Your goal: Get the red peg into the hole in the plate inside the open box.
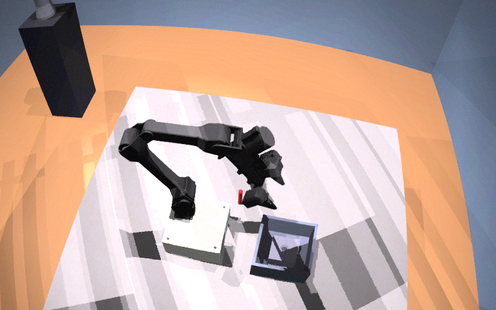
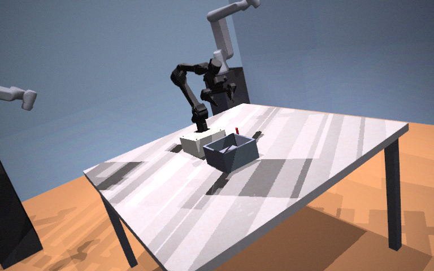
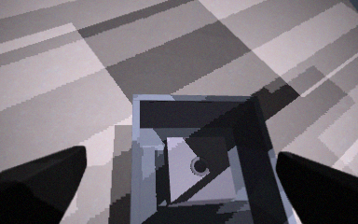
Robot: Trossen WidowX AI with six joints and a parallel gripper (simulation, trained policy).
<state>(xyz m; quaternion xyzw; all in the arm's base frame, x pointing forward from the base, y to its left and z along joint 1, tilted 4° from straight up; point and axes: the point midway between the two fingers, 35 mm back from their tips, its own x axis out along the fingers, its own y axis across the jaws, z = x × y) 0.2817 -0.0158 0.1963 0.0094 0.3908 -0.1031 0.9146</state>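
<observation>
The red peg (image 1: 240, 197) (image 2: 237, 131) stands upright on the table between the white base block and the box, on their far side; the wrist view does not show it. My gripper (image 1: 279, 196) (image 2: 225, 103) (image 3: 183, 158) is wide open and empty, raised well above the table and tilted toward the box. The open blue-grey box (image 1: 279, 275) (image 2: 243, 160) (image 3: 135, 140) stands on the table. On its floor lies a pale square plate (image 1: 289, 241) (image 3: 179, 163) with a round hole (image 1: 284, 248) (image 3: 200, 165), partly shadowed. The hole looks empty.
The white base block (image 1: 197, 234) (image 2: 191, 147) under the arm stands beside the box, with a narrow gap between. The box walls rise around the plate. A dark pedestal (image 1: 60, 65) stands beyond the table. Grey arms (image 2: 222, 35) show in the background.
</observation>
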